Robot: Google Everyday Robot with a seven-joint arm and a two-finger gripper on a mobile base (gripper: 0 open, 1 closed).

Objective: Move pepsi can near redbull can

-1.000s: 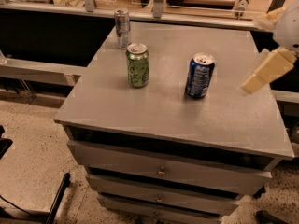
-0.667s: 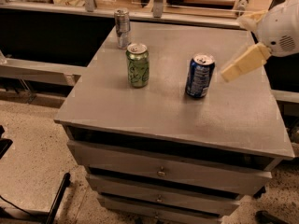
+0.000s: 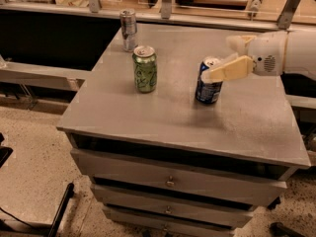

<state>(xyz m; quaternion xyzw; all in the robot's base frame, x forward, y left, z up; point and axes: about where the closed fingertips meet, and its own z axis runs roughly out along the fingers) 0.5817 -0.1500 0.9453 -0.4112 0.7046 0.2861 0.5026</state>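
Camera view: gripper (image 3: 218,58) reaches in from the right edge of the bench (image 3: 148,117), level with the top of the pepsi can (image 3: 208,85). Jaws are spread apart. One finger crosses in front of the can's upper part, the other sits behind and to its right. Nothing is clamped; contact cannot be told.

Pepsi can is upright, right of bench centre. Redbull can (image 3: 128,28) is upright by the back edge, toward the back-left corner, well apart from the pepsi can. Green can (image 3: 145,69) is upright, just in front of the redbull can.
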